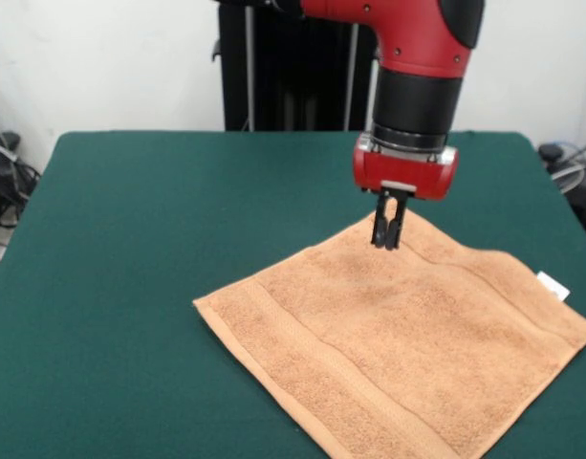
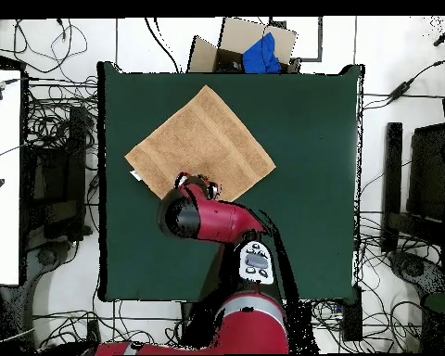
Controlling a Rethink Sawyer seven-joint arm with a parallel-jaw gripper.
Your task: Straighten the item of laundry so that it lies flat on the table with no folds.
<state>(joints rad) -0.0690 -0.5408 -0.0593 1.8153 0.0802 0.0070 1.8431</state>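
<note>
Arm [image 1: 407, 38]: glossy red shell over a black cylindrical segment; small dark screws dot the red casing.
Wrist collar: thin silver ring below the black segment.
Wrist block [image 1: 405, 170]: red, rounded box with a pale plate on its underside.
Gripper [image 1: 388, 239]: two slim black fingers, close together; whether they meet cannot be judged.
Overhead arm [image 2: 212, 215]: red link with a black round joint at its left end.
Panel [image 2: 255, 260]: light grey, rounded, with small dark buttons, on the link nearer the base.
Base [image 2: 254, 332]: red, broad, black-trimmed.
</note>
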